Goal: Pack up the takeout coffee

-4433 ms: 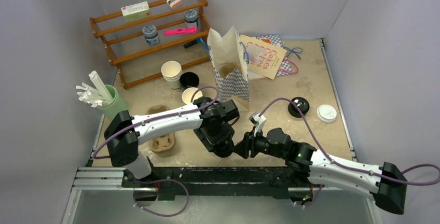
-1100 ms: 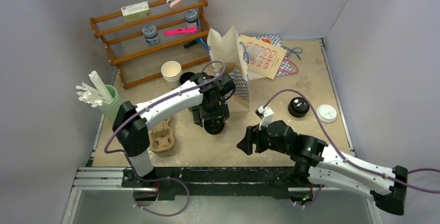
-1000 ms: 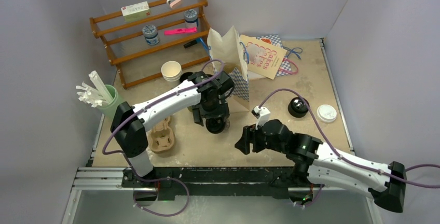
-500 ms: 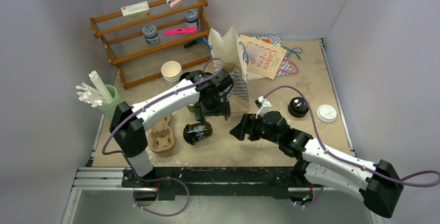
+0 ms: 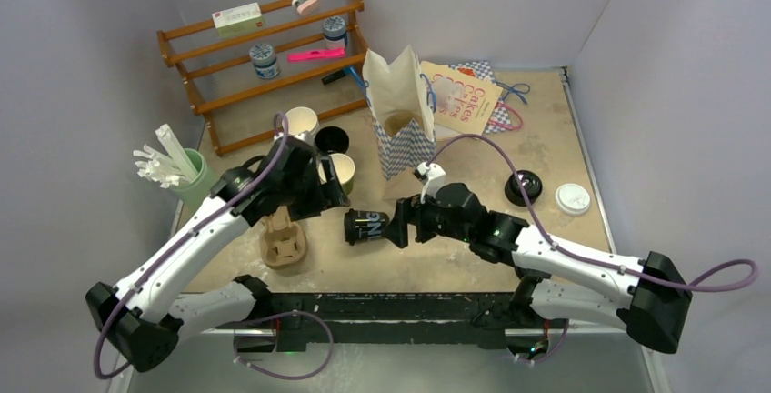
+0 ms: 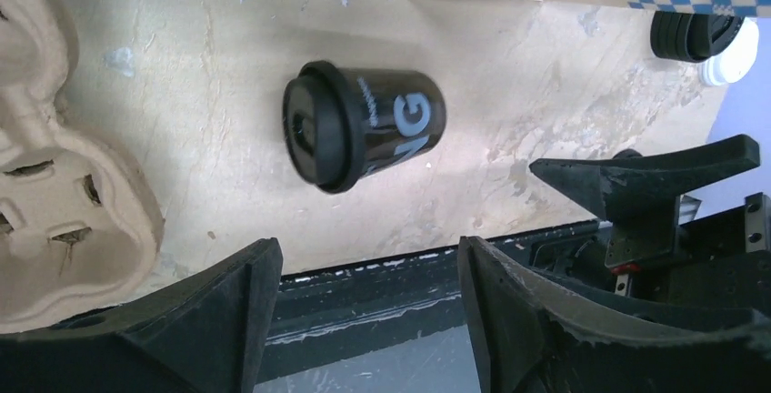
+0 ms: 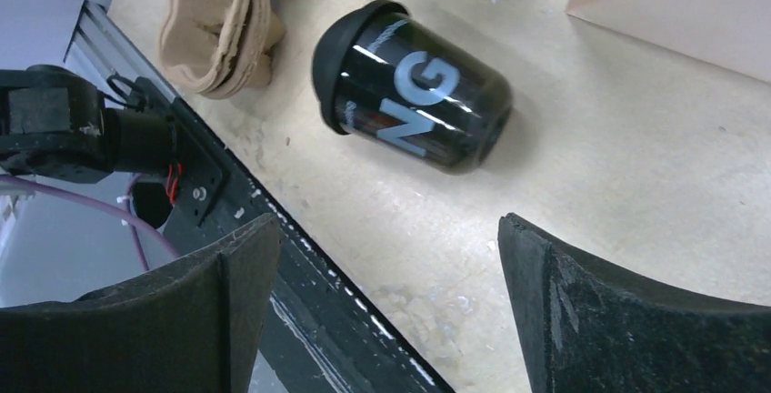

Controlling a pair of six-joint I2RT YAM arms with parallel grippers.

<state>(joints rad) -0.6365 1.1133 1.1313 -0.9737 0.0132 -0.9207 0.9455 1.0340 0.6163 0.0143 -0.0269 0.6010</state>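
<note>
Cup [image 5: 366,226] lies on its side on the table [image 5: 545,102], lid [image 6: 314,134] fitted and facing the carrier [image 5: 284,238]. It sits on the near side of the upright, open bag [image 5: 400,125], apart from it, between the carrier and the right gripper [image 5: 398,226]. White lettering on the cup wall faces up.

Right gripper: fingers spread wide and holding nothing. The cup's base lies just beyond the fingertips. In the right wrist view no contact shows.

Left gripper [image 5: 327,191]: fingers spread and holding nothing, above the table left of the cup and apart from it. In its wrist view, the cup lies ahead of the open jaws.
</note>
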